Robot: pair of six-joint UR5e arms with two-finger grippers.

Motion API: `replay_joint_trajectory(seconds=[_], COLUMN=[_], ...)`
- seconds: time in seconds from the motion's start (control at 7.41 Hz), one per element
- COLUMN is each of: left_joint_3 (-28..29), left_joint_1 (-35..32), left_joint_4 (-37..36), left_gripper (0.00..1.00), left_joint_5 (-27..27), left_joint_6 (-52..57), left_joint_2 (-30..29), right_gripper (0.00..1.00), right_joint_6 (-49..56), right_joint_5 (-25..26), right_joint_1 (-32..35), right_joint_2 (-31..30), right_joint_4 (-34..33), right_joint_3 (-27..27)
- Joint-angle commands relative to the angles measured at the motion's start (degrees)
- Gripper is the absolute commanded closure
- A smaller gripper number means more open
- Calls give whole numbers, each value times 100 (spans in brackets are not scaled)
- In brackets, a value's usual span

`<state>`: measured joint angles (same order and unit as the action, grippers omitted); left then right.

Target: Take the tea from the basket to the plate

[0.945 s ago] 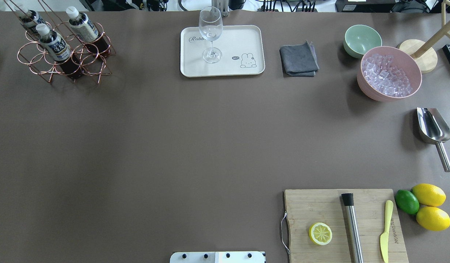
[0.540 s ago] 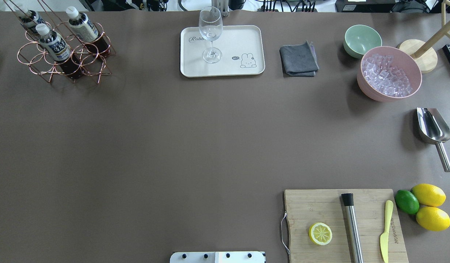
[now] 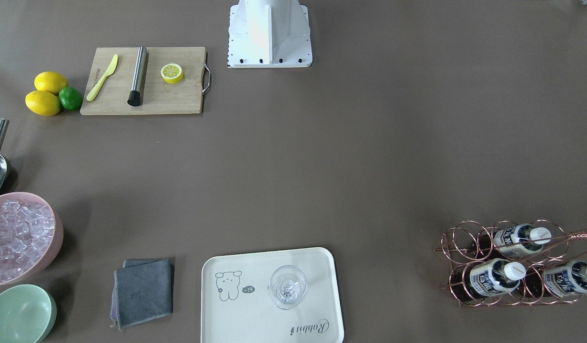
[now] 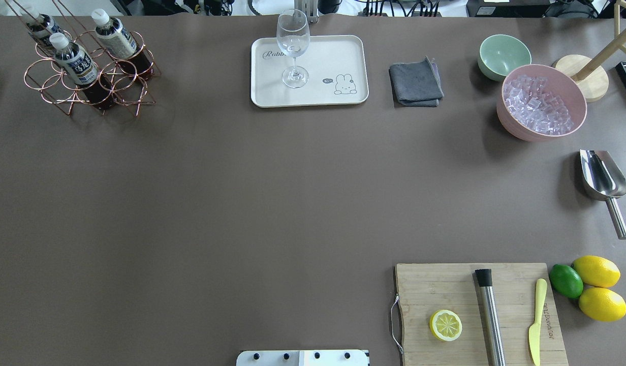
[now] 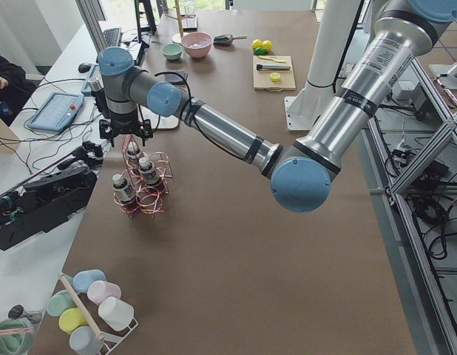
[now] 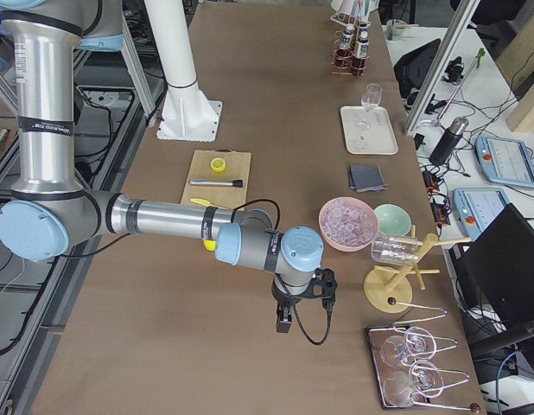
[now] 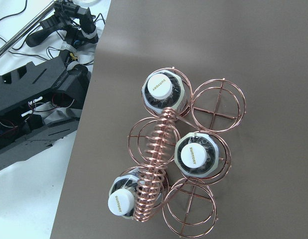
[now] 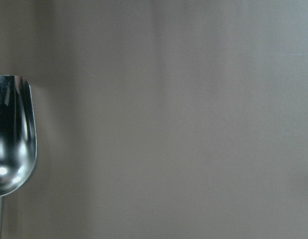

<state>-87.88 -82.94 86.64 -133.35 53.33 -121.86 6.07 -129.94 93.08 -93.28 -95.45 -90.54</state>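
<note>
Three tea bottles [image 7: 195, 153] (white caps) stand upright in the copper basket [image 7: 156, 164] — cream plate [image 4: 338, 51] well apart.

Even, bright light; soft shadows.

You're in a robotics lab. A long brown-covered worktop [image 4: 242, 203] carries a white pedestal [image 3: 269, 35], and two jointed silver-and-blue robot arms [image 5: 221, 137] reach over it. Just off the worktop edge beside the left fingers [image 5: 129, 142] lie black electronics and loose cables [image 7: 29, 129] and a control tablet [image 5: 57, 111]. Well beyond the right fingers [image 6: 283, 323] you have a second tablet [image 6: 511, 160] and a dark monitor [image 6: 509, 259]. Aluminium framing [image 5: 424, 151] stands on the pedestal's far side from both sets of fingers.
</note>
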Motion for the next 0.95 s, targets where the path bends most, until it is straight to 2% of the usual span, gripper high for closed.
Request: replay_joint_trajectory(seconds=[0.0, 0.54, 0.81], left_joint_3=[86, 648, 1016], left_joint_1=[75, 357, 401], left_joint_4=[20, 72, 387], left_gripper=[2, 2, 2], left_joint_5=[-7, 90, 108], left_joint_6=[204, 204, 187], left_joint_2=[-206, -532, -611], right_gripper=[0, 0, 0], right_joint_6=[0, 0, 0], right_joint_5=[13, 12, 13], right_joint_1=[0, 0, 0], right_joint_2=[3, -6, 3], right_joint_4=[8, 0, 8], right_joint_3=[10, 19, 10])
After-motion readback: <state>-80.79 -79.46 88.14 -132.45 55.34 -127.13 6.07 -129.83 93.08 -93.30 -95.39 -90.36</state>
